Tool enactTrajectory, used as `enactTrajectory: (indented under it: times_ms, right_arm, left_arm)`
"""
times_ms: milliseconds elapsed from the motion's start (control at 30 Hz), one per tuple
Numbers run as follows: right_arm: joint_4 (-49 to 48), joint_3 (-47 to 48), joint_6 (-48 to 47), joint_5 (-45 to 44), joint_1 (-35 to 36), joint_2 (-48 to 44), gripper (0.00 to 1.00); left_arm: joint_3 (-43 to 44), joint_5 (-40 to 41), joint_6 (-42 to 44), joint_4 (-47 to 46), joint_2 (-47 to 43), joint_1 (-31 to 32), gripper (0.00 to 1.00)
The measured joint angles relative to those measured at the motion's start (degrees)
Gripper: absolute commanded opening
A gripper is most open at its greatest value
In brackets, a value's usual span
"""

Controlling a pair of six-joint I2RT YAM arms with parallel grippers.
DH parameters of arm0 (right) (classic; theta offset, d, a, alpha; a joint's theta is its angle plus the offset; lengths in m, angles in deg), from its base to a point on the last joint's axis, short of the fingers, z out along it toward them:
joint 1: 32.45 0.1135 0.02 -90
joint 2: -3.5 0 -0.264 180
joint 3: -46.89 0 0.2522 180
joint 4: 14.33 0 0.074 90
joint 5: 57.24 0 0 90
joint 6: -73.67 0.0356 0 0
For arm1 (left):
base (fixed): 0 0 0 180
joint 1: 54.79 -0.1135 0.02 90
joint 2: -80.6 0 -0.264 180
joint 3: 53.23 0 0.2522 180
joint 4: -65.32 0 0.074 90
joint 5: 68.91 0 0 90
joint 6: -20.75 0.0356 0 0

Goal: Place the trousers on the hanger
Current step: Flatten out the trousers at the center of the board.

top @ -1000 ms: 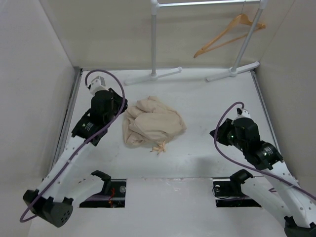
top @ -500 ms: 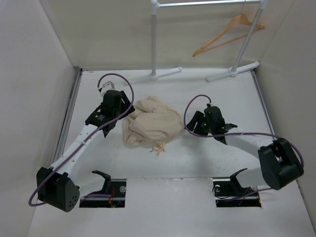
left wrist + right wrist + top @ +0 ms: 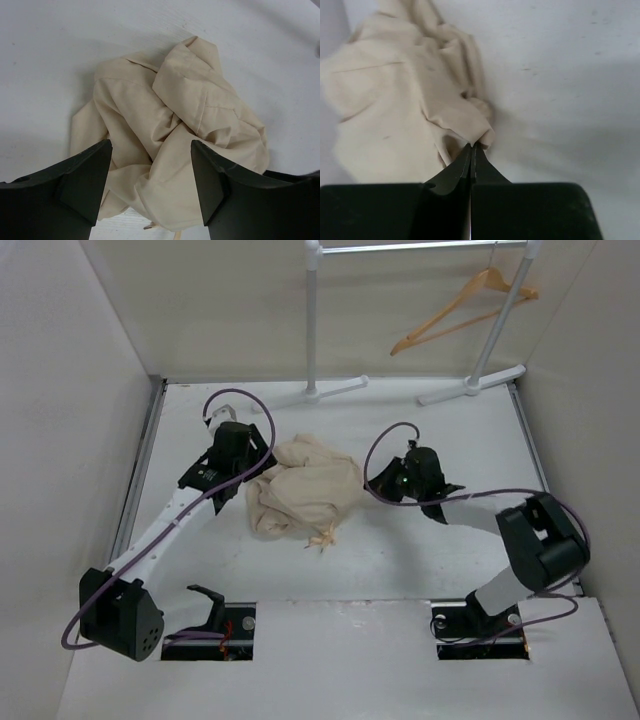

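Left hand (image 3: 150,152) spread wide at trousers (image 3: 200,110) (crumpled).

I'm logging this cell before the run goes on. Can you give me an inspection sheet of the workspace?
Surface: white table, no spills seen.
Job's things: trousers crumpled in a heap mid-table; hanger hanging bare on the rack at the back.
Clutter: nothing seen.
Grippers: left gripper over the trousers, jaws open; right gripper at the heap's edge, jaws shut, cloth pinched between them.
Cables: a purple cable loops off each arm.
Surroundings: white walls on three sides.
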Motion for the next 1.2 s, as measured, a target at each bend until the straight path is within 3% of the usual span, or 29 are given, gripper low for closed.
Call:
enactTrajectory:
  times_ms: [167,433,500,533,667,733,800,967,1033,1100,1133,1200]
  right_arm:
    - [12.8,4.6,-3.0,-2.9,0.5,-20.0,0.0]
    - [42.9,34.9,-11.8,-16.5,11.7,-47.5,0.0]
    - [48.3,34.7,-11.6,-22.0,7.0,-55.5,0.0]
    - [50.6,31.5,-11.0,-24.3,-1.0,-57.9,0.0]
    - [55.5,18.6,-9.1,-23.8,-18.2,-52.5,0.0]
    - [58.2,15.5,-8.8,-23.9,-22.1,-47.8,0.0]
    - [60.7,14.6,-9.0,-23.1,-24.1,-45.0,0.0]
    - [59.8,14.6,-9.5,-22.3,-22.3,-48.5,0.0]
    - [58.8,14.0,-9.7,-22.3,-20.4,-49.6,0.0]
    - [58.2,12.4,-9.7,-21.9,-17.6,-50.7,0.0]
    - [58.1,12.2,-9.7,-21.8,-17.3,-50.7,0.0]
    - [58.1,11.2,-9.7,-21.6,-16.1,-51.2,0.0]
  left_arm:
    - [0.0,0.0,0.2,0.2,-0.1,-1.3,0.63]
    - [2.6,2.1,1.3,4.5,-6.6,-6.9,0.63]
    - [3.0,3.0,1.6,4.7,-7.7,-6.7,0.64]
    - [3.1,3.6,1.6,4.8,-7.7,-6.0,0.66]
    - [4.9,5.5,2.0,3.4,-0.1,2.4,0.68]
    - [6.0,5.0,2.3,0.5,7.6,7.8,0.68]
    - [7.0,4.2,2.6,-1.4,13.6,10.6,0.68]
    - [13.2,1.7,2.7,-7.0,30.1,12.9,0.68]
    - [15.7,1.4,2.5,-7.9,34.3,12.6,0.6]
    - [20.4,0.1,1.6,-9.0,40.2,12.2,0.19]
    - [22.5,-0.3,1.2,-9.3,42.6,12.1,0.1]
    - [24.2,-0.8,-0.5,-10.0,44.8,11.8,0.03]
